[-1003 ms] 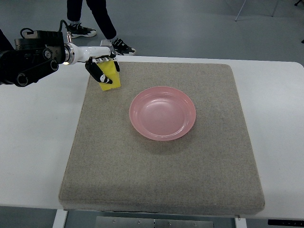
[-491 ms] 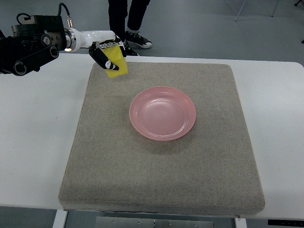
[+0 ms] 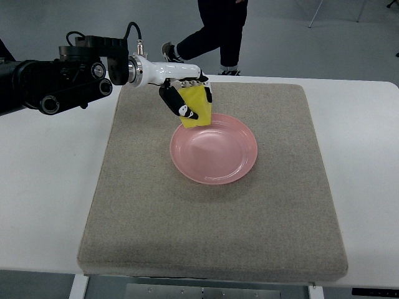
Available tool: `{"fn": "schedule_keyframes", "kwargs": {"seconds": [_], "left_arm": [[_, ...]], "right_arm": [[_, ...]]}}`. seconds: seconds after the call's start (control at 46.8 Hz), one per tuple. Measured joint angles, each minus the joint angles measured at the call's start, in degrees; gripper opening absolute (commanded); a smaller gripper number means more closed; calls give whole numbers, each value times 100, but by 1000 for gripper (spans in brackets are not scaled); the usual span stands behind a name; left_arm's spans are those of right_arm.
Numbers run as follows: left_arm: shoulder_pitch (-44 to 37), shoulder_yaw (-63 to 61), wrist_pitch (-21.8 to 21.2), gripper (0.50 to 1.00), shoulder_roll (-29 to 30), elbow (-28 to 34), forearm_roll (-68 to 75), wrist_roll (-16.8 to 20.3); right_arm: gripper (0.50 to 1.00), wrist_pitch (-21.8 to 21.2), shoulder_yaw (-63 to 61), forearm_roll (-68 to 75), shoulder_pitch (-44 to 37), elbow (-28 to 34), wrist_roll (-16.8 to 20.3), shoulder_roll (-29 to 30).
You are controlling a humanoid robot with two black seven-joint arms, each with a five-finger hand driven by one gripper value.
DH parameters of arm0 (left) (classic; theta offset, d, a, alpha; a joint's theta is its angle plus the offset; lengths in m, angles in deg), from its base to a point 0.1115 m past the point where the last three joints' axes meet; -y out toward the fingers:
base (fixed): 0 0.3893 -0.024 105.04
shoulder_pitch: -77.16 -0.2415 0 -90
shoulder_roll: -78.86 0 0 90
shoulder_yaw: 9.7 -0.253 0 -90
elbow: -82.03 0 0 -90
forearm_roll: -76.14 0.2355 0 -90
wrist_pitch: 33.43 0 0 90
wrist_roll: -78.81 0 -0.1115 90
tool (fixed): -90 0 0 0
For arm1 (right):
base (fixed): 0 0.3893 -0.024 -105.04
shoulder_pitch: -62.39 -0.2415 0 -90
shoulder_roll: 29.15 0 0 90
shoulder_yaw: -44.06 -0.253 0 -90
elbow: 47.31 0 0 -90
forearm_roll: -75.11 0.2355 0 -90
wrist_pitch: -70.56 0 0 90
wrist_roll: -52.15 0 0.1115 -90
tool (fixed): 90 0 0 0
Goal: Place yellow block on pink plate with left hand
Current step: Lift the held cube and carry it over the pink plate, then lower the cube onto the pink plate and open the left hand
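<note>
White table, grey mat across it, pink plate at the mat's centre.
Yellow block is up in the air, right over the plate's far-left rim; the left hand has its fingers clamped around it, arm reaching in from the left; behind the table, a person's legs on the grey floor.
</note>
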Motion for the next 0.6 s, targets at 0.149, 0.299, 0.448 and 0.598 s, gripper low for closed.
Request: {"fn": "schedule_keyframes", "kwargs": {"seconds": [0.149, 0.299, 0.448, 0.598], "left_arm": [[-21, -23, 6, 500, -279, 3, 29, -4], [-71, -77, 65, 500, -564, 51, 54, -4], [-94, -205, 185, 500, -643, 73, 62, -17], [-30, -395, 284, 500, -644, 89, 100, -15]], "right_arm": [[924, 1, 0, 0, 1, 0, 1, 0], [924, 3, 1, 0, -1, 0, 0, 0], [924, 4, 1, 0, 1, 0, 0, 0], [924, 4, 1, 0, 0, 0, 0, 0]]}}
